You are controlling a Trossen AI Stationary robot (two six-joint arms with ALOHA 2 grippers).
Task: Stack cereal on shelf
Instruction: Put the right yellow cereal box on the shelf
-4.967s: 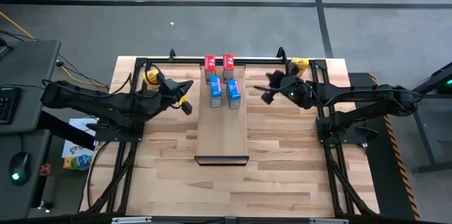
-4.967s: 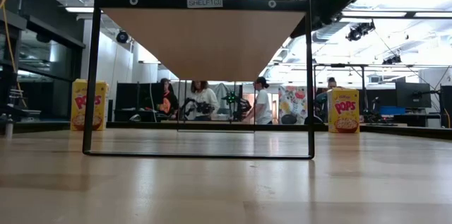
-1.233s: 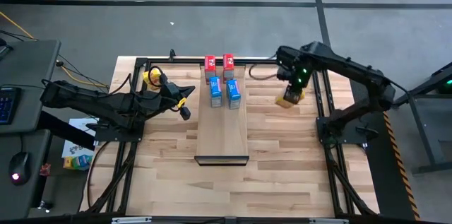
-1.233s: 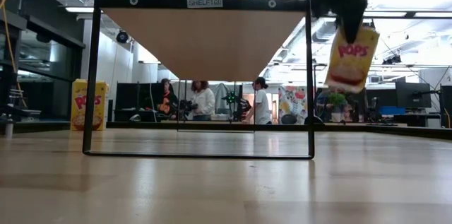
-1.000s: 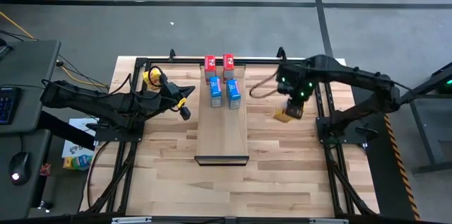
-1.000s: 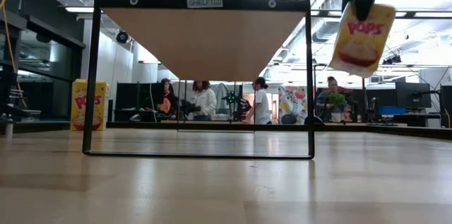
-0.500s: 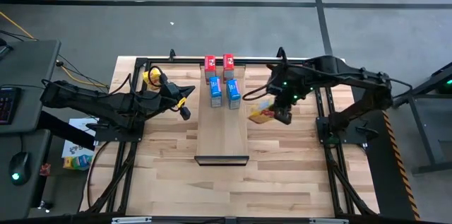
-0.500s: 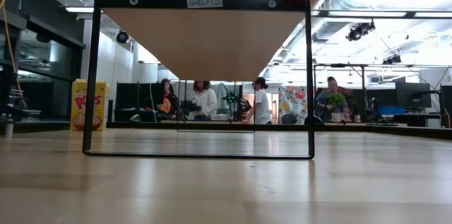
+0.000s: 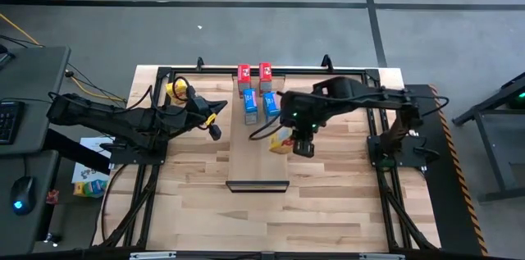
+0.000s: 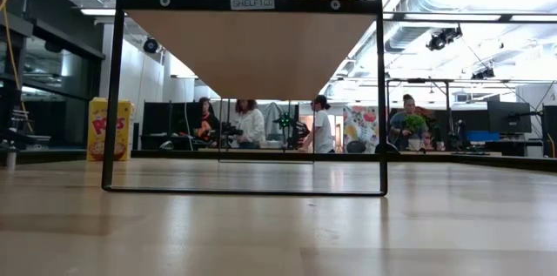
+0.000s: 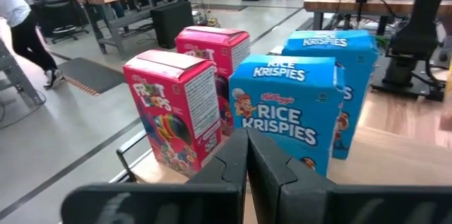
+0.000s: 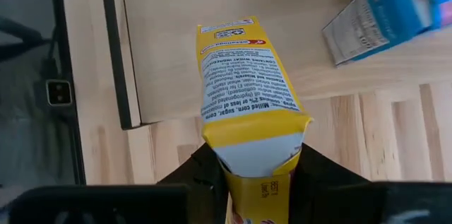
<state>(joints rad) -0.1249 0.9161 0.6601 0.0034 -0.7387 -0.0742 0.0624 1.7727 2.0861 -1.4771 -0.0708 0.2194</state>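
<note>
The shelf [image 9: 256,157] is a pale board raised on a black frame, its dark lip at the near end. At its far end stand two red cereal boxes [image 9: 254,72] and two blue ones [image 9: 260,102]. My right gripper [image 9: 300,147] hangs over the shelf's right edge, shut on a yellow cereal box [image 12: 244,83]. Another yellow box [image 10: 109,128] stands on the table at the far left. My left gripper [image 11: 247,155] is shut on nothing, left of the shelf, pointing at the red and blue boxes. My right gripper pinches one narrow end [image 12: 258,171] of the yellow box between its two fingers, one finger [image 12: 209,169] on each broad face. The fingers come from above, slanting down. The box hangs below them, tilted, lifted clear above the shelf's right edge.
Black frame rails [image 9: 373,129] run along both sides of the butcher-block table [image 9: 328,202]. The near half of the shelf is bare wood. People sit and stand at benches [image 10: 252,128] in the room beyond.
My right gripper has carried the yellow box toward the table's left and up, from right of the shelf to over its right edge, rolling as it went. In the low view the box has risen from beside the frame to the picture's top.
</note>
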